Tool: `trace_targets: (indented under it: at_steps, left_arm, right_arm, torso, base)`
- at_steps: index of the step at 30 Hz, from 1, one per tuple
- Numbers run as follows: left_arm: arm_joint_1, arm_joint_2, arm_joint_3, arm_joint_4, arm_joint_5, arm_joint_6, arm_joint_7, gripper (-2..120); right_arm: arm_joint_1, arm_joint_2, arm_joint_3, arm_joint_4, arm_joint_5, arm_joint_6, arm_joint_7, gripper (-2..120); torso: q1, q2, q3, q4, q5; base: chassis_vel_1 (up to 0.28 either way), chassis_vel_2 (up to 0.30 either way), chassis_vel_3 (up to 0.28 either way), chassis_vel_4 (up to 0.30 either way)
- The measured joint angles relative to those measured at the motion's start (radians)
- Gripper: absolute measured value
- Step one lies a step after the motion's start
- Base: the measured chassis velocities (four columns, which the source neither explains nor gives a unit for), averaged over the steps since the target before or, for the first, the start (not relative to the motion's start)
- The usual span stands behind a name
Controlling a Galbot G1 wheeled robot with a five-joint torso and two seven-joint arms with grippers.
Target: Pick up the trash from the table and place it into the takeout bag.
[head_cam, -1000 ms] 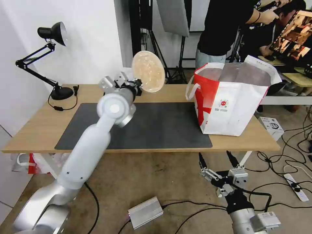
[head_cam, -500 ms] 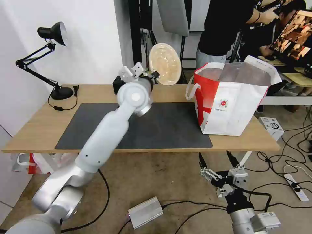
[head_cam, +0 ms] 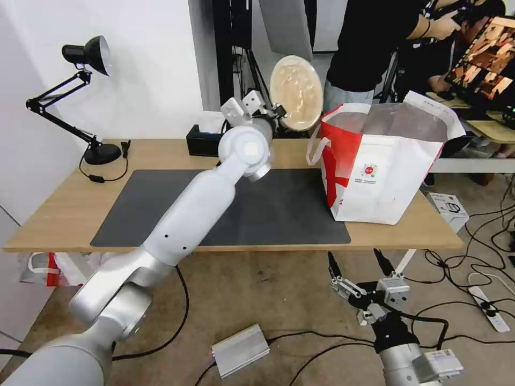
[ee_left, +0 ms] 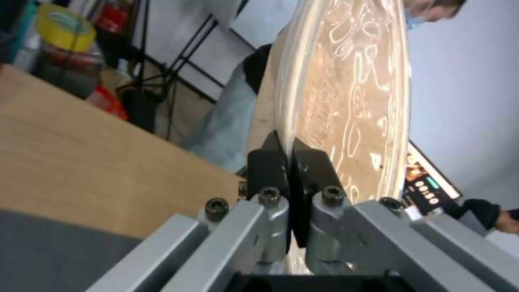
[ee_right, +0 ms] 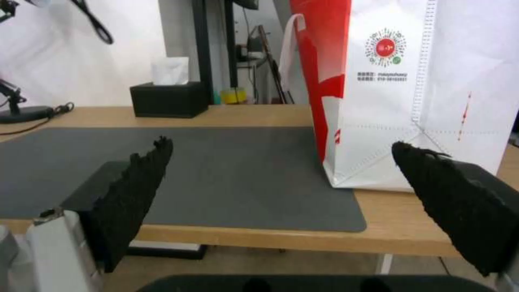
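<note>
Light-wood table (head_cam: 64, 214), dark grey mat (head_cam: 279, 209), takeout bag (head_cam: 386, 177), black tissue box (head_cam: 203, 140), desk lamp (head_cam: 80, 96)

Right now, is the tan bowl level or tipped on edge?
Tipped on edge: the tan bowl stands nearly vertical, its rim pinched by the left gripper, beside the takeout bag.

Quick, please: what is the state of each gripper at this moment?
Left gripper: closed on the rim of the shallow tan bowl, raised beside the takeout bag.
Right gripper: open, holding nothing, low before the table.
</note>
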Motion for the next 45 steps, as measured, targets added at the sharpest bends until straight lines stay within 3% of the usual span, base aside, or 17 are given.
trace_targets:
  at_steps: [9, 14, 27, 45]
  left_arm:
    - [-0.045, -0.041, 0.053, 0.084, 0.033, -0.052, 0.070, 0]
    - [-0.066, -0.060, 0.061, 0.139, 0.044, -0.089, 0.157, 0]
    - [-0.113, -0.089, 0.111, 0.236, 0.048, -0.151, 0.311, 0]
    - [-0.140, -0.139, 0.225, 0.300, 0.057, -0.162, 0.371, 0]
  right_arm:
    - [0.000, 0.000, 0.000, 0.000, 0.000, 0.000, 0.000, 100]
    - [0.000, 0.000, 0.000, 0.000, 0.000, 0.000, 0.000, 100]
    - [0.000, 0.000, 0.000, 0.000, 0.000, 0.000, 0.000, 100]
    - [0.000, 0.000, 0.000, 0.000, 0.000, 0.000, 0.000, 100]
  torso:
    - [0.000, 0.000, 0.000, 0.0000, 0.0001]
    - [0.000, 0.000, 0.000, 0.0000, 0.0000]
    - [0.000, 0.000, 0.000, 0.0000, 0.0000]
    - [0.000, 0.000, 0.000, 0.0000, 0.0000]
  base:
    - [0.000, 0.000, 0.000, 0.000]
    - [0.000, 0.000, 0.000, 0.000]
    - [0.000, 0.000, 0.000, 0.000]
    - [0.000, 0.000, 0.000, 0.000]
